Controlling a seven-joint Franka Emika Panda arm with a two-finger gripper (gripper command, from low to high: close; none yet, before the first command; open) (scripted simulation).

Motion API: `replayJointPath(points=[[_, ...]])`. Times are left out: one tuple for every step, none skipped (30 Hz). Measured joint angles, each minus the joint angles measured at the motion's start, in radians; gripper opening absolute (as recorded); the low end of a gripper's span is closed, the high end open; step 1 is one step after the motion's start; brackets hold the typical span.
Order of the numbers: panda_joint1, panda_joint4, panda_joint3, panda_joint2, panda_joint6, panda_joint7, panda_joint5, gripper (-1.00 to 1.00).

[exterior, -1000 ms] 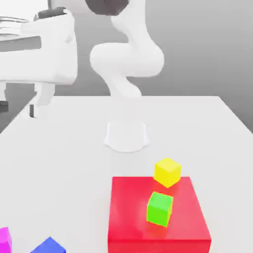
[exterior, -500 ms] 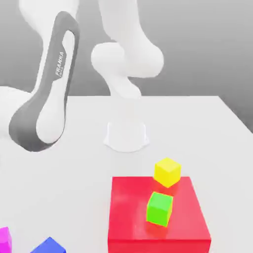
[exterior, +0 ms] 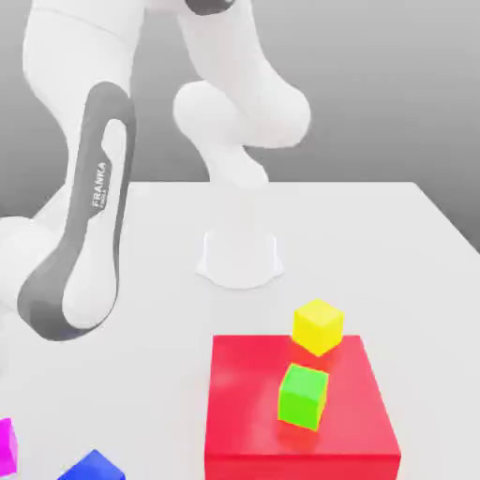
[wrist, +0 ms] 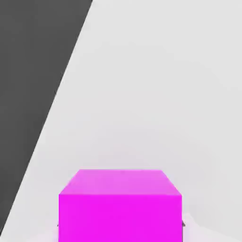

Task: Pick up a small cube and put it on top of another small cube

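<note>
Gripping the magenta cube in clenched jaws, I judge | cube at the table edge, near the blue cube | step: pickup | next: I lift straight, then pick a target cube.

Two cubes on block

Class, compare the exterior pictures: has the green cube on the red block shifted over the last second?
No. The green cube sits at the same spot on the red block, just in front of the yellow cube, as before.
</note>
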Motion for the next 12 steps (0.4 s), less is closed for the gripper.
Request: replayJointPath(points=[[0.017, -0.009, 0.015, -0.027, -0.016, -0.026, -0.020, -1.00], [0.036, -0.018, 0.029, -0.052, -0.031, -0.055, -0.039, -1.00], [0.055, -0.027, 0.047, -0.078, -0.046, -0.088, -0.057, -1.00], [0.072, -0.035, 0.066, -0.102, -0.060, -0.121, -0.074, -1.00], [0.088, -0.044, 0.085, -0.124, -0.073, -0.155, -0.089, -1.00], [0.096, -0.047, 0.095, -0.117, -0.062, -0.174, -0.095, -1.00], [0.099, -0.048, 0.102, -0.096, -0.040, -0.184, -0.096, -1.00], [0.100, -0.047, 0.106, -0.067, -0.012, -0.191, -0.094, -1.00], [0.101, -0.046, 0.108, -0.034, 0.019, -0.196, -0.091, -1.00], [0.100, -0.045, 0.110, -0.015, 0.038, -0.198, -0.089, 1.00], [0.100, -0.045, 0.110, -0.015, 0.038, -0.198, -0.089, 1.00], [0.100, -0.045, 0.110, -0.015, 0.038, -0.198, -0.089, 1.00]])
